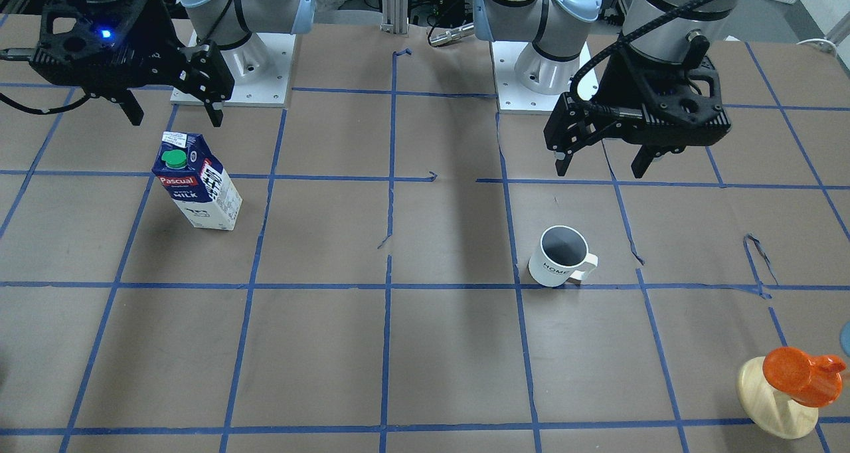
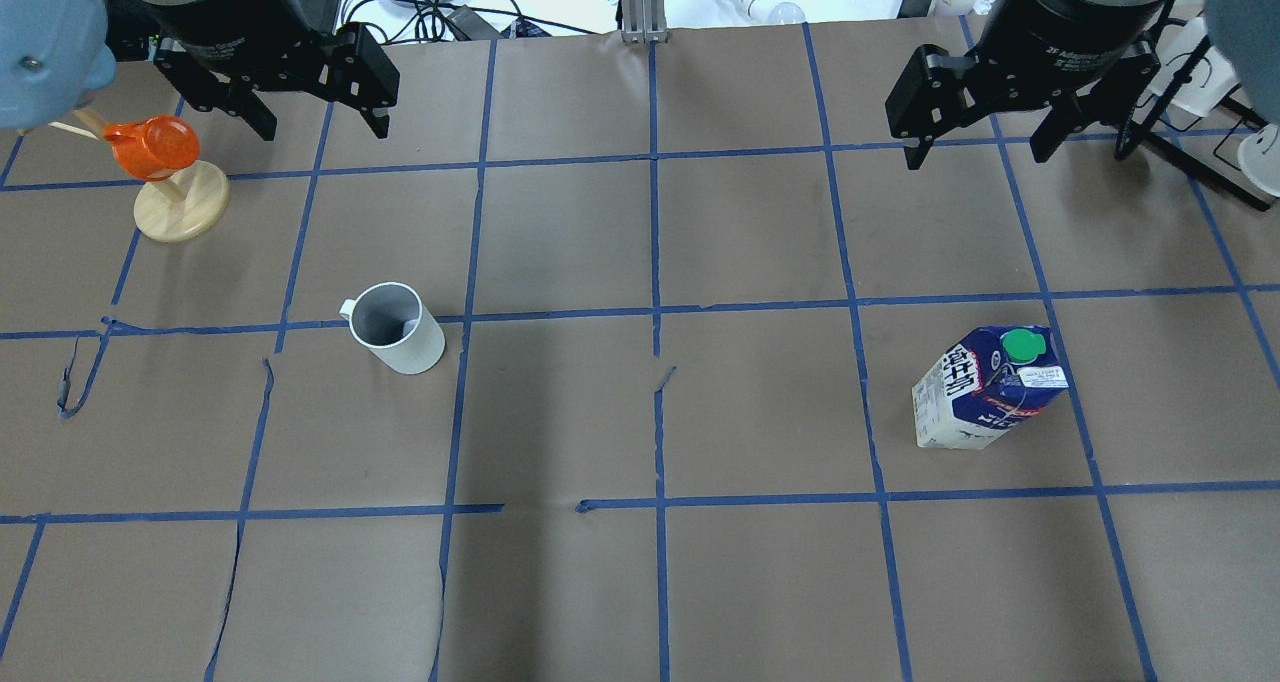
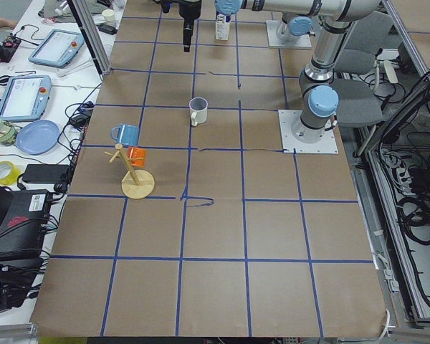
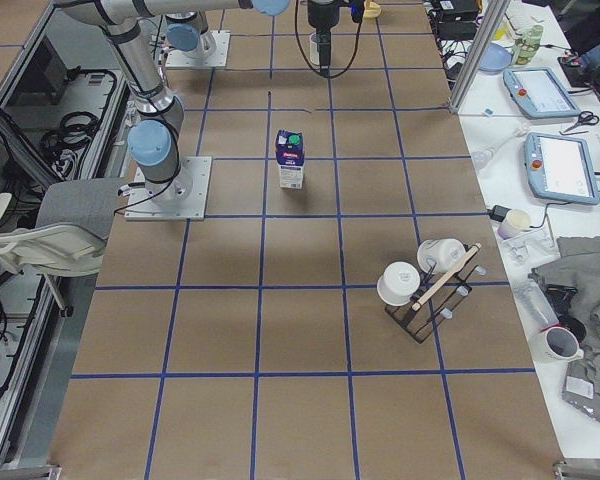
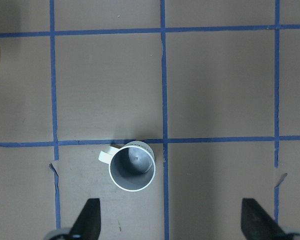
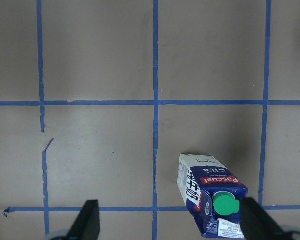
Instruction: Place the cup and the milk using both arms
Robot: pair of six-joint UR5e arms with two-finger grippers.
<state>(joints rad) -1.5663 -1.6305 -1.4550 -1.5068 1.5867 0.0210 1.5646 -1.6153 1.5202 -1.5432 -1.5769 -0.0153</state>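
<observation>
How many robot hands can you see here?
2. The left hand hovers in the air on the cup's side. The right hand hovers on the milk's side. Both are open and hold nothing.

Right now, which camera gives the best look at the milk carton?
The exterior front-facing view: the milk stands large and upright, label readable. Overhead and right wrist views look down on its green cap; side views show it small.
</observation>
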